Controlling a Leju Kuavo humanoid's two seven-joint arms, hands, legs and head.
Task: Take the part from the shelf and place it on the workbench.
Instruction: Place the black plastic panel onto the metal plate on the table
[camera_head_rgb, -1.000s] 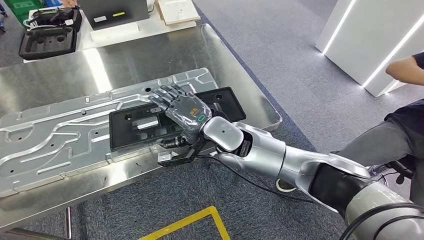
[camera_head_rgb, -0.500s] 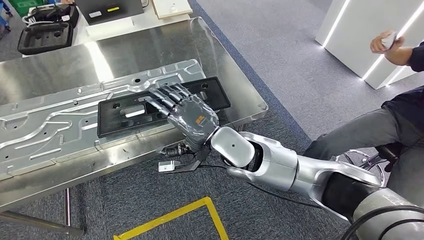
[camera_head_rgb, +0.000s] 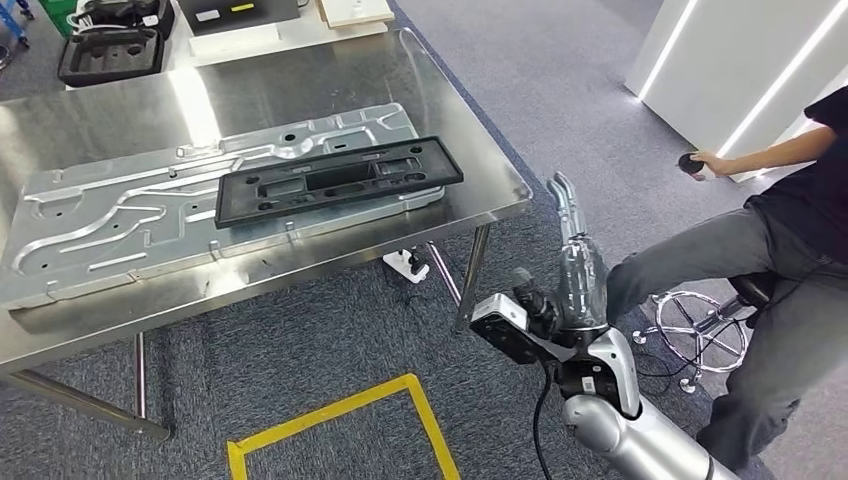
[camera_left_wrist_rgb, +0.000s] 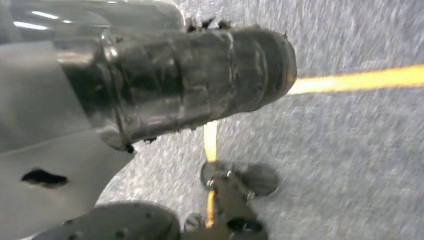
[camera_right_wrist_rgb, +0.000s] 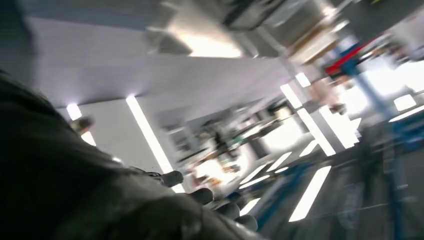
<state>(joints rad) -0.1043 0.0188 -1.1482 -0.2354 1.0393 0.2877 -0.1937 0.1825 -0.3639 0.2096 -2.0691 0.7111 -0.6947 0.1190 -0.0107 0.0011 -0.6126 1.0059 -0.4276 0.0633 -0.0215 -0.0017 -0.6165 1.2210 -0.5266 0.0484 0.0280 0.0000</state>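
Part (camera_head_rgb: 338, 180), long black slotted plate, flat on workbench (camera_head_rgb: 480, 160); right hand (camera_head_rgb: 578, 255) released, holding nothing

A black part (camera_head_rgb: 338, 180) lies on a silver plate (camera_head_rgb: 150, 215); yellow tape (camera_head_rgb: 330, 428) lines grey carpet (camera_head_rgb: 560, 90).

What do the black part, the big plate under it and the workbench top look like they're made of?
Black part: probably moulded plastic, matte, with recessed pockets. Plate beneath: likely stamped aluminium or steel, dull silver with pressed ribs. Workbench: seemingly stainless steel, brushed and reflective.
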